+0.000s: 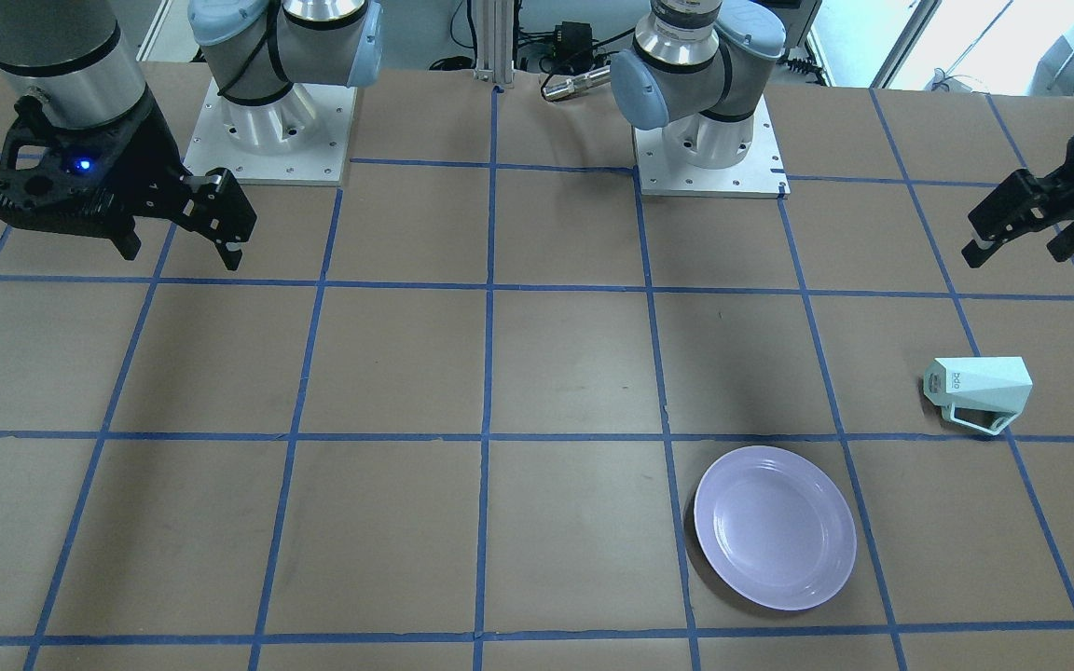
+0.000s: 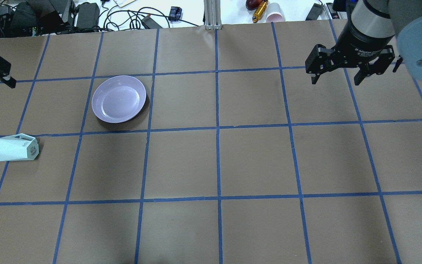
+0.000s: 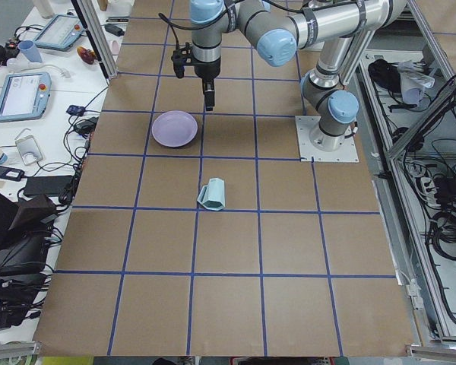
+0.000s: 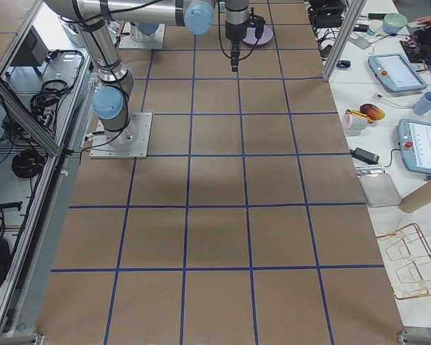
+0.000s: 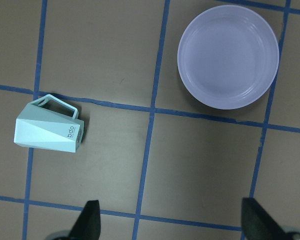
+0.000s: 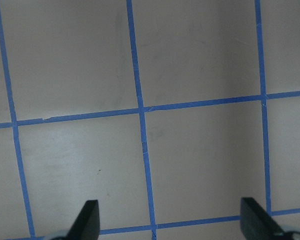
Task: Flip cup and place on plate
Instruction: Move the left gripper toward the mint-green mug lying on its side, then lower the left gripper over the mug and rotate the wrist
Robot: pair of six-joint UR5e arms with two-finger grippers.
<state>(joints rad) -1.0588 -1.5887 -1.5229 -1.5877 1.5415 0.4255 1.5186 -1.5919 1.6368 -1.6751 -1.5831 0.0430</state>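
Now look at the counter (image 2: 255, 161) from your robot's side. It is brown, with blue tape lines (image 2: 217, 146) that make big squares.

Nearest to the robot, on its left side, you see the cup (image 2: 15, 147). It lies on its side on the counter. Its flat bottom, with a small dark label, points toward the robot's right. Its handle is on the far side. In the left wrist view the cup (image 5: 47, 132) sits across a tape line, and nothing touches it.

A bit farther away you find the plate (image 2: 118, 99). It lies flat on the counter, right way up. One edge covers a tape line. The plate and the cup are apart, in squares that meet at a corner.

Nearer than the plate are the two grippers, and both hang in the air. The left gripper (image 5: 172, 220) is spread wide and holds nothing. Its camera looks down on both the cup and the plate. In the overhead view it shows only at the left edge.

The right gripper (image 2: 335, 80) is spread wide too, with nothing in it. It hangs over the robot's right side, well apart from the cup and the plate. Under it you see only counter and tape.
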